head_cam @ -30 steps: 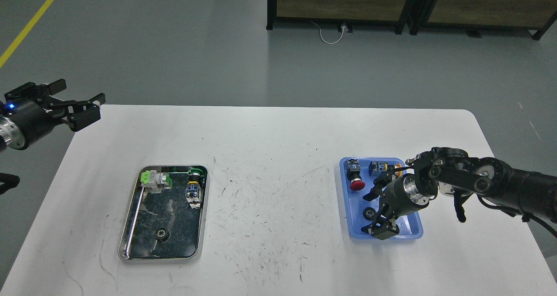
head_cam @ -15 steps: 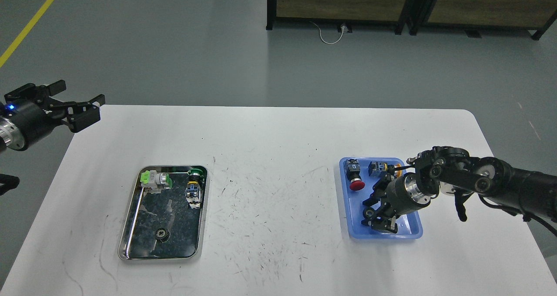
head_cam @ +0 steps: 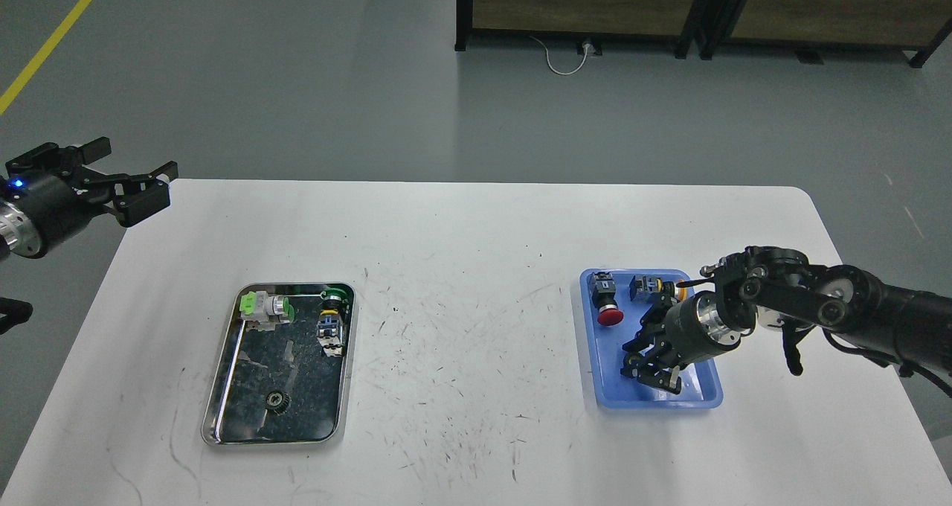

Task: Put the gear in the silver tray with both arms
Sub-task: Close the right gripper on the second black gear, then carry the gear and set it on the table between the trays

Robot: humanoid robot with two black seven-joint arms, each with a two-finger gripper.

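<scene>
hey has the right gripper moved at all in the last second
Yes. The right gripper has pulled in over the blue tray: a second ago its fingers overhung the tray's near rim; now they close around where a small wheel lay.

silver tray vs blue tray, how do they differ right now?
The silver tray is shiny metal with a dark mirror bottom; the blue tray is matte plastic. The silver one is bigger. The right gripper reaches into the blue tray; no gripper is near the silver one. Both are rectangular, rimmed and hold parts.
</scene>
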